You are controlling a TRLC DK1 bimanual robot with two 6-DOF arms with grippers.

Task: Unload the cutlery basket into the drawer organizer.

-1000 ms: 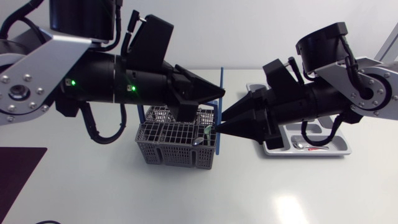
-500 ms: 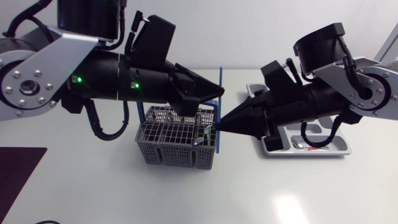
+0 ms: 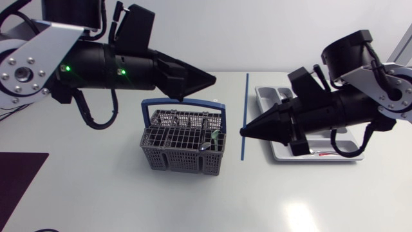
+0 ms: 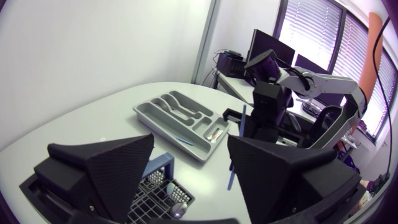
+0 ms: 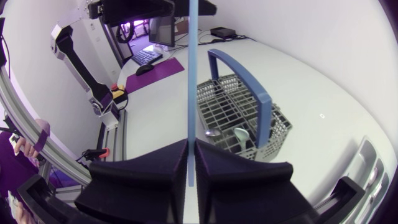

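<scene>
Right end effector (image 3: 244, 132) clamped on thin blue stick (image 3: 244, 96), withdrawn from basket (image 3: 174, 161) toward drawer organizer (image 3: 351, 156); left end effector (image 3: 207, 80) wide, pulled back | extraction done; placement pending.

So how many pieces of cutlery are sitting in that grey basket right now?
2 show: a spoon and a second rounded piece, side by side at the basket's end nearest the organizer. The mesh may hide more.
</scene>
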